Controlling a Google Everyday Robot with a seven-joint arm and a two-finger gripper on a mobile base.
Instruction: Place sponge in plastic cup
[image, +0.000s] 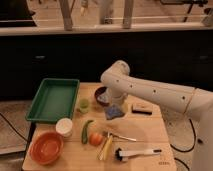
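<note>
Claw (114, 101) over desk (150, 132) centre, gripping sponge (114, 112). Sponge lifted off the desk, green cup (83, 105) at its 9 o'clock, dark block (142, 108) at 3.

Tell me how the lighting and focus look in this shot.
Camera view: warm, dim light; whole frame soft, background dark. The gripper sits blurred with the sponge in its grip; the arm is brightest, and the green cup lacks crisp edges.
</note>
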